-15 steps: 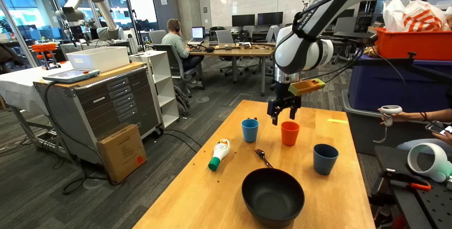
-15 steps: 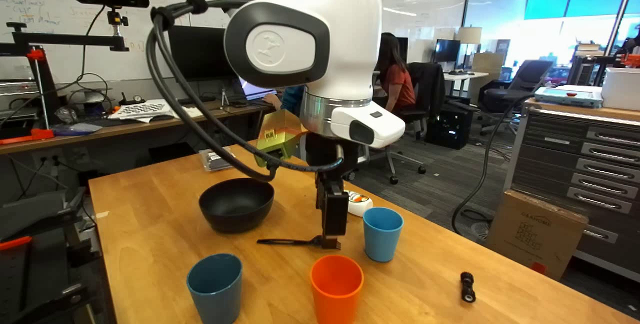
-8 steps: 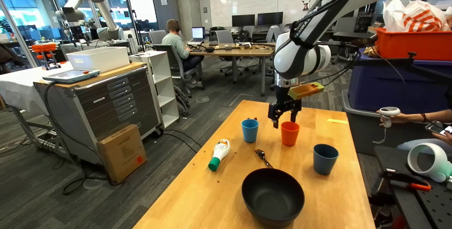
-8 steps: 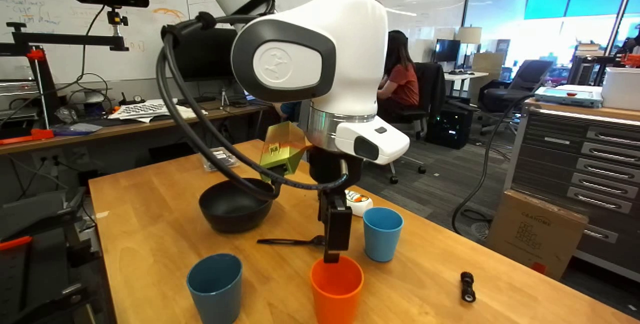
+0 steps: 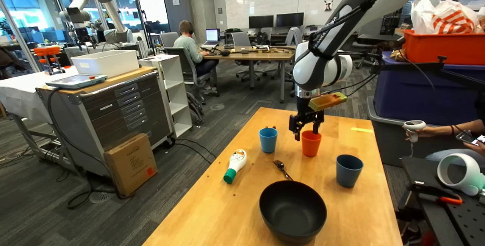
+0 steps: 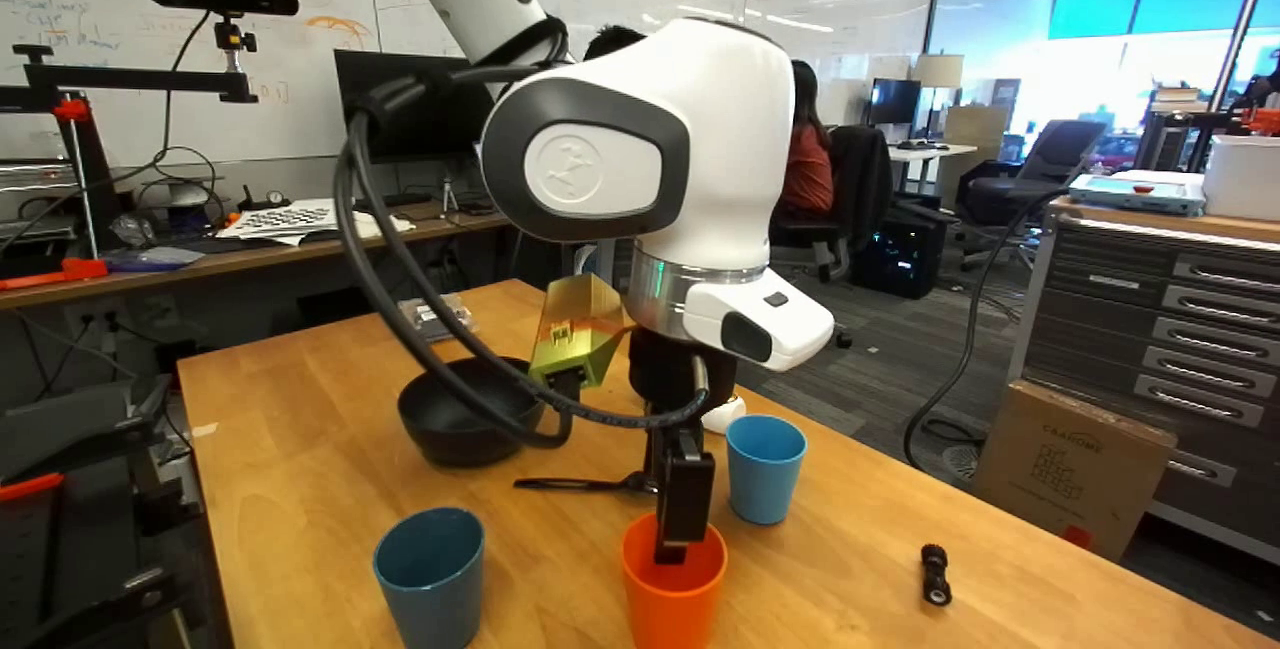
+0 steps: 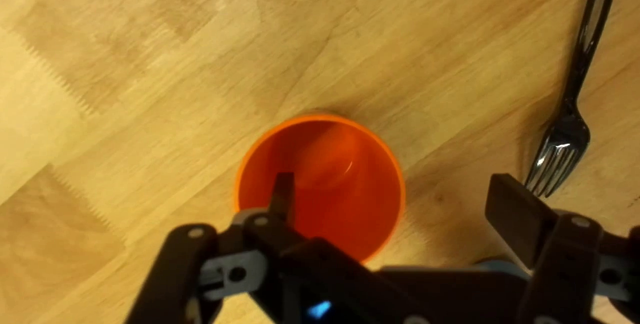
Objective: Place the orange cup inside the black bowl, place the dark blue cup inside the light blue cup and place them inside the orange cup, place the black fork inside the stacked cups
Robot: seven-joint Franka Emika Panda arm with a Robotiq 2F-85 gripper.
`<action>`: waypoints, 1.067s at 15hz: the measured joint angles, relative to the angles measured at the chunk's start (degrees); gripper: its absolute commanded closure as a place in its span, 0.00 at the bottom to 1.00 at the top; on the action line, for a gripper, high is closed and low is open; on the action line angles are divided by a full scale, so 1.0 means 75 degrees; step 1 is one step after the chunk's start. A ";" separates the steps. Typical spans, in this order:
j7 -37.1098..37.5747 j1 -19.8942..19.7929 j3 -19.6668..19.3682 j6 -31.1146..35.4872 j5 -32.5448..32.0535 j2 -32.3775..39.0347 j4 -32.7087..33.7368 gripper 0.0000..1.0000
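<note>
The orange cup [image 5: 310,146] stands upright on the table. Right over it is my gripper [image 7: 392,184], jaws wide apart and holding nothing. In the wrist view one finger overlaps the cup's mouth [image 7: 345,199], while the opposite finger [image 7: 520,214] is outside it, towards the black fork [image 7: 565,132]. How deep the inner finger reaches I cannot tell. The light blue cup [image 6: 765,474] and the dark blue cup [image 6: 430,584] stand upright on either side of the orange one. Beyond the fork handle sits the black bowl [image 5: 293,212], seen from above as empty.
A white bottle with a green cap [image 5: 235,164] lies near the table edge. A small black part [image 6: 935,574] rests past the light blue cup. A hand with a controller [image 5: 415,126] is off beside the table.
My gripper has come down from above until its fingers are level with the orange cup's rim, shifting slightly towards that cup. The cups, bowl and fork are where they were.
</note>
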 measured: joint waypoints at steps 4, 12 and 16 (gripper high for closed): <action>0.0046 0.0001 0.0002 -0.0001 -0.0004 0.0276 0.0164 0.63; 0.0097 0.0022 0.0031 -0.0250 -0.0004 0.0323 0.0404 1.00; 0.0127 0.0123 0.0042 -0.0469 -0.0022 0.0004 0.0402 0.99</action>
